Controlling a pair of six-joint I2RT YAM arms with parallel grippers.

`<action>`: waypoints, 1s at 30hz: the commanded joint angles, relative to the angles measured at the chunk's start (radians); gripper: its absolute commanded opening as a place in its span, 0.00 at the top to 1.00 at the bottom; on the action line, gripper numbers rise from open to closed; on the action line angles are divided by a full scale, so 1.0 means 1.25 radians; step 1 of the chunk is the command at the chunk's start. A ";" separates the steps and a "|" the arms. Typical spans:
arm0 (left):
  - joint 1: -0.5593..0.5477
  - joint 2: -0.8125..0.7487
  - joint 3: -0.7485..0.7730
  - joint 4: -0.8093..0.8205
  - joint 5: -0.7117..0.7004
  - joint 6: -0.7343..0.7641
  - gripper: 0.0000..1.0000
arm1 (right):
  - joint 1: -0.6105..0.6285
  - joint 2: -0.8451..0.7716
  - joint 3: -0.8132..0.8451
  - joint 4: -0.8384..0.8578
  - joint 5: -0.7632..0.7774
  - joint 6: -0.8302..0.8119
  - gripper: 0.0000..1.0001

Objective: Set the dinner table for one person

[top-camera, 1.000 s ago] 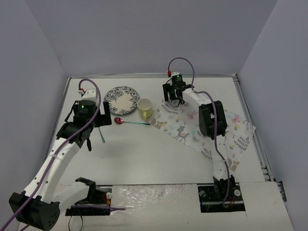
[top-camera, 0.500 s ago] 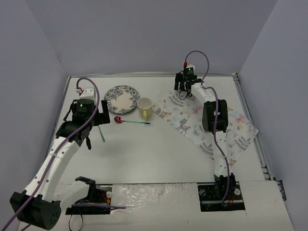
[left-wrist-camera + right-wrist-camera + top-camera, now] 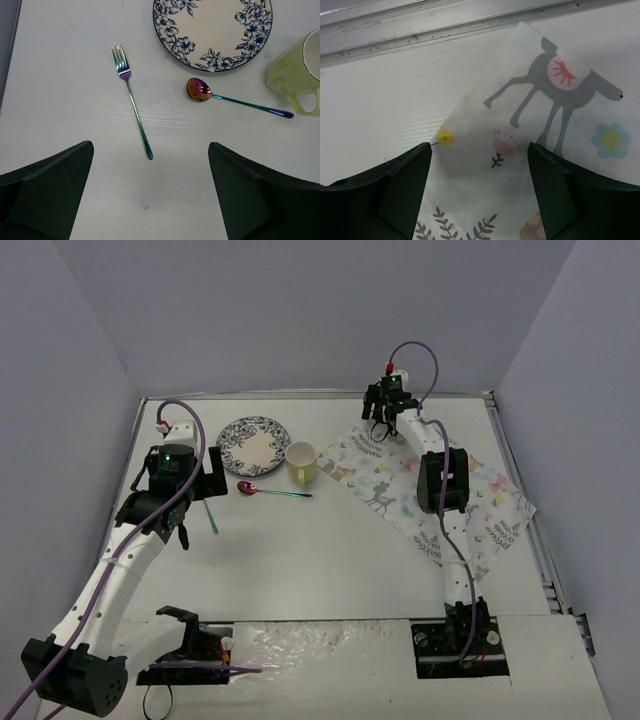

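The dinner table (image 3: 330,560) is seen as a white top with a thin metal rim, stretched beneath both arms and carrying everything else.

Toward its far left a blue-flowered plate (image 3: 253,447) is laid flat, with only its own cream centre shown inside the patterned border. Just right of it 1 pale yellow cup (image 3: 302,464) is stood upright, mouth up; only a pale inner wall is shown, and the bottom cannot be made out. 1 iridescent spoon (image 3: 275,492) is laid in front of these 2, its bowl near the plate and its handle tip near the cup. 1 iridescent fork (image 3: 133,107) is laid to the left, apart from the spoon, tines toward the far edge.

The left gripper (image 3: 150,146) is held above the fork's handle end with its fingers spread wide, nothing gripped.

A pastel animal-print cloth (image 3: 500,505) is spread at the far right. The right gripper (image 3: 479,147) is held over its far corner near the rim, fingers parted at either side of a turned-over flap; contact cannot be told.
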 commanded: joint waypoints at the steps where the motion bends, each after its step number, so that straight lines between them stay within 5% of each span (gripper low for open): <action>1: 0.008 -0.022 0.011 0.034 -0.005 0.008 0.03 | 0.025 -0.075 -0.026 -0.028 -0.021 0.005 0.25; 15: 0.009 -0.042 0.006 0.044 0.042 -0.005 0.03 | 0.036 -0.633 -0.656 0.028 0.060 -0.077 0.22; 19: 0.011 -0.045 0.006 0.047 0.055 -0.009 0.03 | 0.075 -0.693 -0.856 0.054 0.054 -0.074 0.22; 30: 0.012 -0.055 0.000 0.049 0.051 -0.010 0.03 | 0.129 -0.679 -0.981 0.122 0.048 -0.077 0.22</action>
